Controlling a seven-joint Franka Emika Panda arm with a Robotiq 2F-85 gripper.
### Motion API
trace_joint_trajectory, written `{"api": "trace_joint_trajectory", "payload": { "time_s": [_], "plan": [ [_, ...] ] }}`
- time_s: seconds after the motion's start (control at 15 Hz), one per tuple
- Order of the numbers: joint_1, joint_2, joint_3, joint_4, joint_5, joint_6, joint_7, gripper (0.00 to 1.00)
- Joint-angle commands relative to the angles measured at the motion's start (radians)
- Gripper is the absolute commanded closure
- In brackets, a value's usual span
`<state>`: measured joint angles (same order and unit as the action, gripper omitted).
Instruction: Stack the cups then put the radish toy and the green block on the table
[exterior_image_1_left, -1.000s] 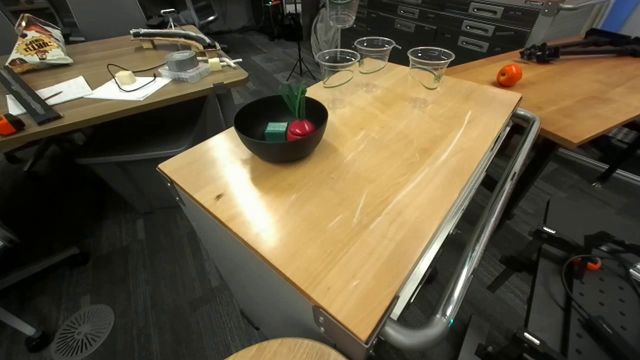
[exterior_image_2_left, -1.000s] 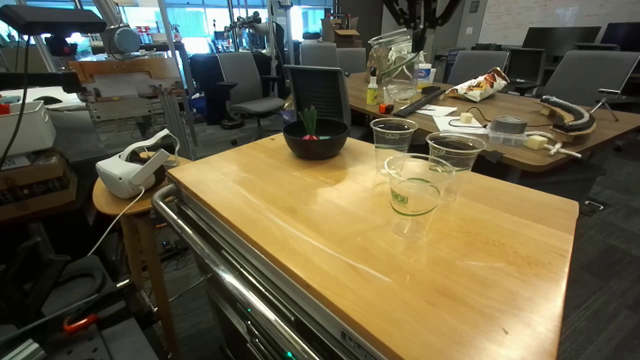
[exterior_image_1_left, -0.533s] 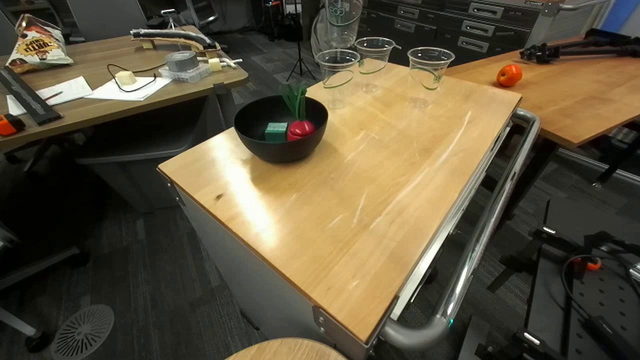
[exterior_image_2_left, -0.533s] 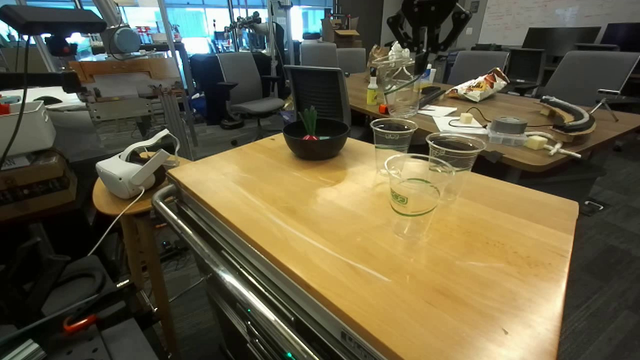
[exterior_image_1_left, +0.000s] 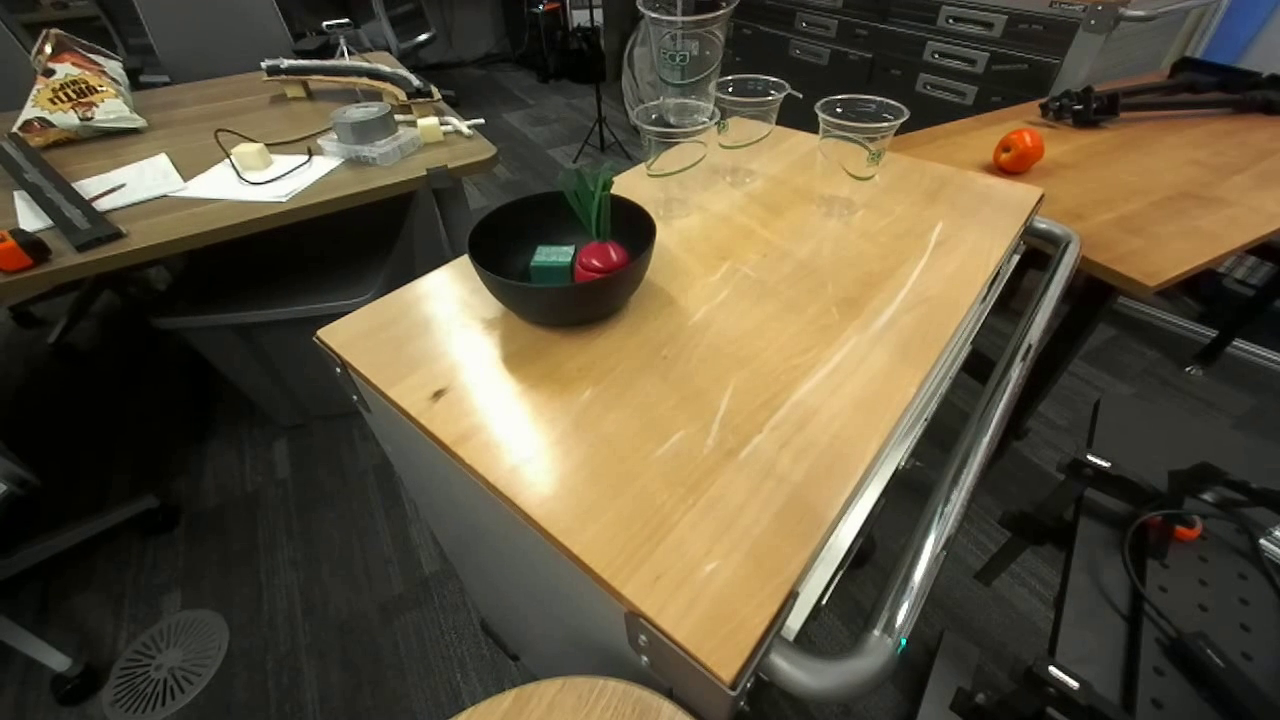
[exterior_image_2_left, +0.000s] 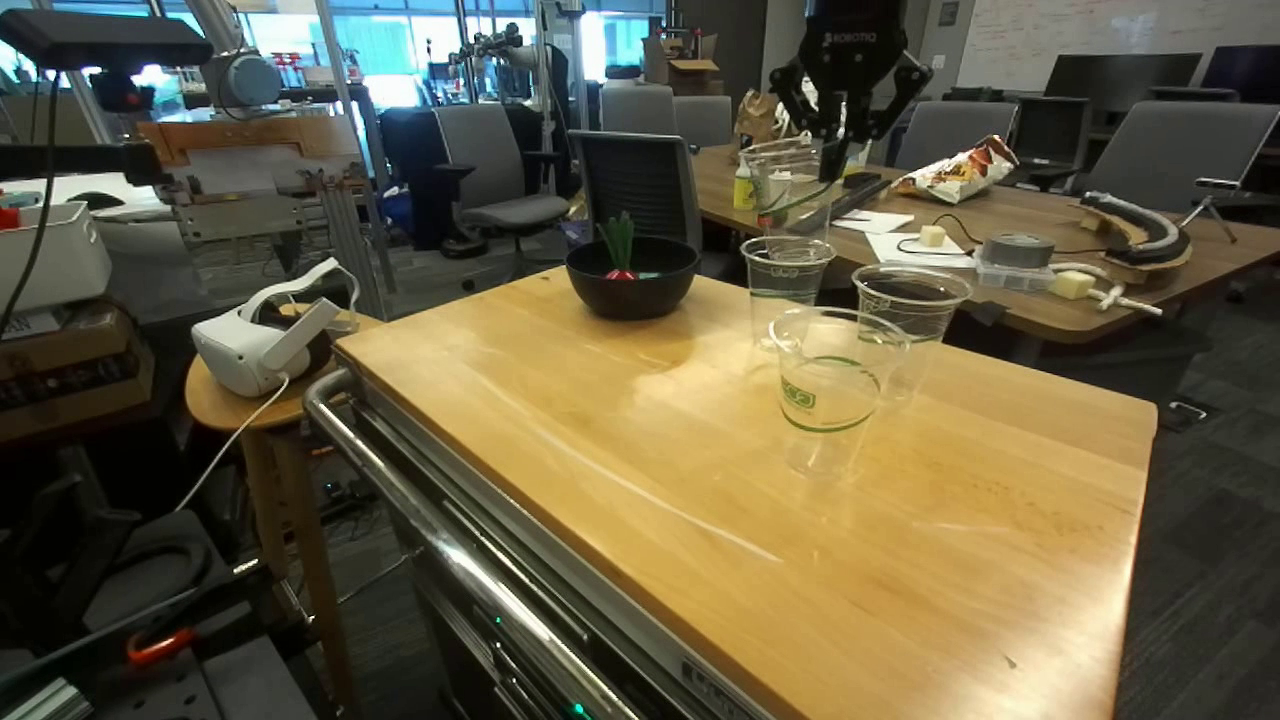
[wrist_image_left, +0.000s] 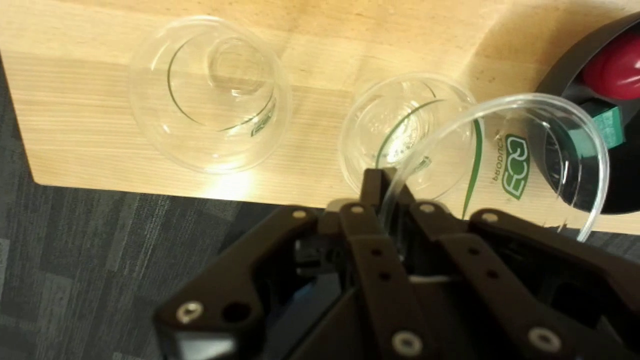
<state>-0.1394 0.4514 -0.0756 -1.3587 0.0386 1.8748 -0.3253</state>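
Wrist view: jaws clenched on the wall of a cup (wrist_image_left: 516, 162), which sticks out toward 3 o'clock from them. Below, on the counter (wrist_image_left: 320, 30), one cup (wrist_image_left: 210, 95) stands at 10 o'clock from the jaws, another cup (wrist_image_left: 390, 127) near 1 o'clock, overlapped in view by the held cup. Bowl (wrist_image_left: 565, 75) toward 2 o'clock, cut by frame edge, radish (wrist_image_left: 617, 70) and block (wrist_image_left: 611, 125) inside, block partly seen through the held cup. In both exterior views three cups stand upright on the counter, bowl there too. Going by the bowl-side cup (exterior_image_1_left: 678, 160), in an exterior view: second cup (exterior_image_1_left: 752, 112) at 2 o'clock, third cup (exterior_image_1_left: 862, 138) at 3 o'clock, bowl between 7 and 8. Held cup (exterior_image_1_left: 687, 60) at 12 o'clock of that bowl-side cup, its base overlapping the rim in view; contact unclear. Radish has stalk (exterior_image_1_left: 602, 212) toward 12 o'clock, block just beside it at 9 o'clock. Rail (exterior_image_1_left: 952, 505) runs along the counter's 4 o'clock edge.
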Motion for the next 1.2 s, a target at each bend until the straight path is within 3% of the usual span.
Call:
{"api": "trace_joint_trajectory", "payload": {
  "time_s": [0.0, 0.07, 0.13, 0.2, 0.53, 0.73, 0.8, 0.87, 1.0, 1.13],
  "plan": [
    [-0.01, 0.016, 0.023, 0.043, -0.004, -0.032, -0.013, 0.99],
    [-0.01, 0.012, 0.025, 0.037, -0.004, -0.027, -0.017, 0.99],
    [-0.01, 0.006, 0.028, 0.031, -0.001, -0.03, -0.019, 0.69],
    [-0.011, 0.001, 0.031, 0.027, 0.001, -0.036, -0.024, 0.69],
    [-0.016, -0.101, 0.038, -0.085, 0.002, -0.014, -0.078, 0.32],
    [-0.018, -0.254, 0.038, -0.236, 0.007, -0.019, -0.152, 0.08],
    [-0.008, -0.107, 0.028, -0.085, 0.001, -0.026, -0.096, 0.02],
    [-0.007, -0.135, 0.026, -0.11, 0.002, -0.027, -0.101, 0.2],
    [-0.007, -0.135, 0.026, -0.11, 0.002, -0.027, -0.1, 0.04],
    [-0.008, -0.116, 0.027, -0.11, 0.001, -0.025, -0.1, 0.01]
  ]
}}
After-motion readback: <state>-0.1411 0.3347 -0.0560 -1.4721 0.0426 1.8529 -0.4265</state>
